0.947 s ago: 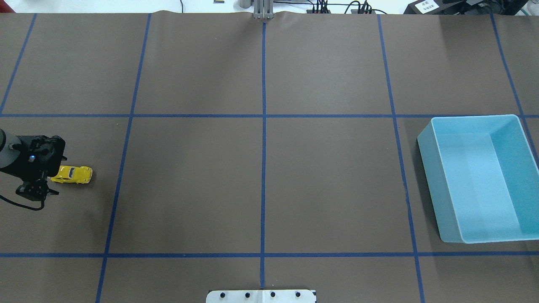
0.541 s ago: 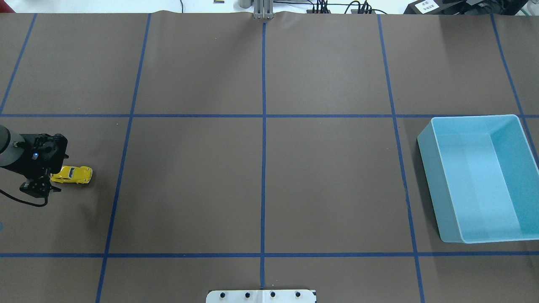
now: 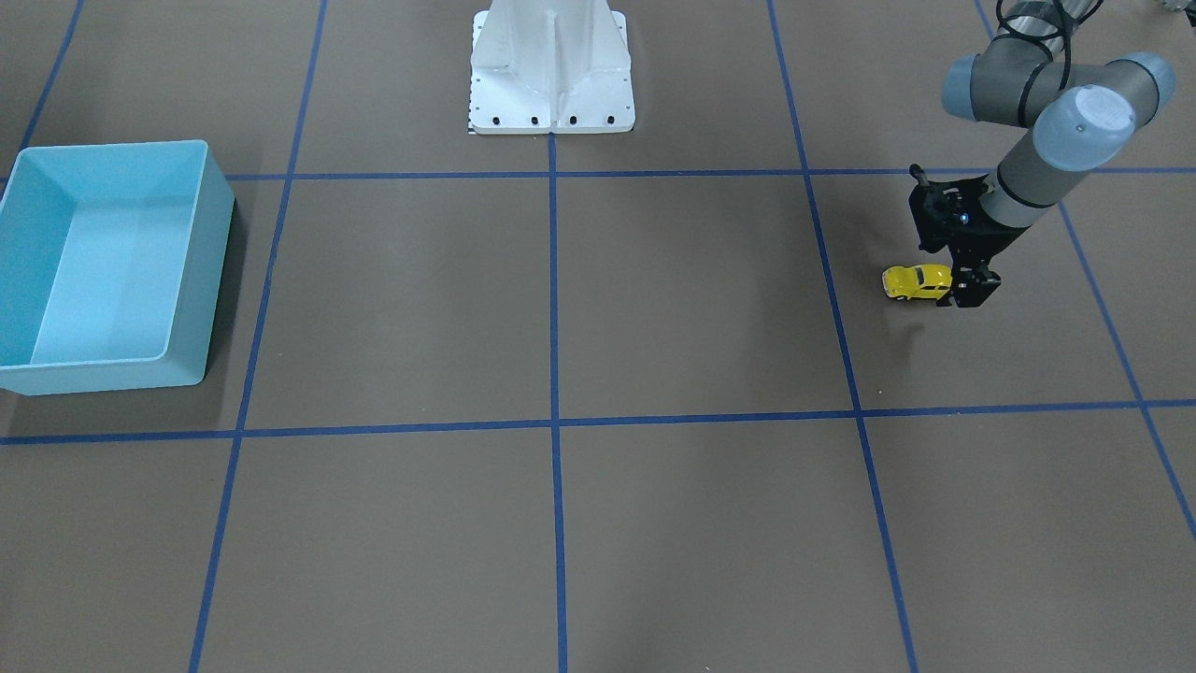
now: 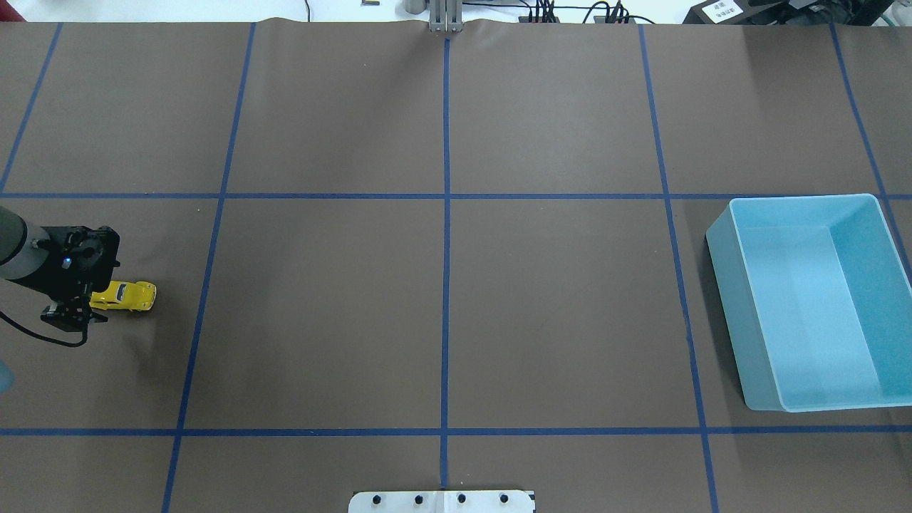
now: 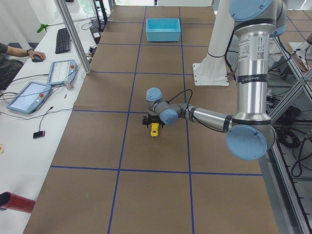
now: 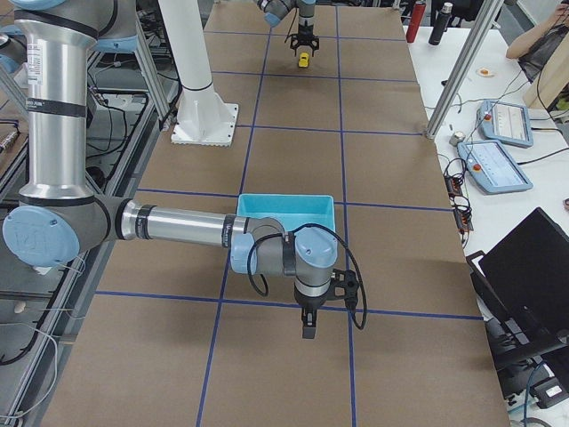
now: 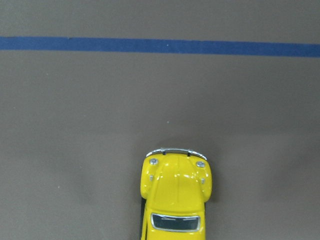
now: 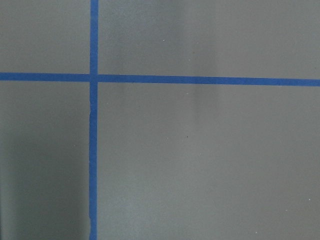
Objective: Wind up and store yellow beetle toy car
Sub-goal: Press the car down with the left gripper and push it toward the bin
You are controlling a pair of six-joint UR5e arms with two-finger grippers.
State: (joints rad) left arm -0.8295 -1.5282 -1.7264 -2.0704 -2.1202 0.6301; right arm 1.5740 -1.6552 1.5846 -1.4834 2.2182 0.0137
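Left gripper (image 4: 77, 313) has edged onto rear of yellow beetle toy car (image 4: 128, 296); it's open, not gripping. I'd press wheels down, drag straight back.

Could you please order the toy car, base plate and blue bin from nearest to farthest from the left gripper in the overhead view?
1. yellow toy car, far left.
2. white base plate, bottom centre.
3. light blue bin, far right.

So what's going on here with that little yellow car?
The robot's left arm has its fingers down at the back end of the yellow toy car, which sits on the brown table. They are open, not gripping it. The blue bin across the table is empty, and the right arm hangs over bare table near it.
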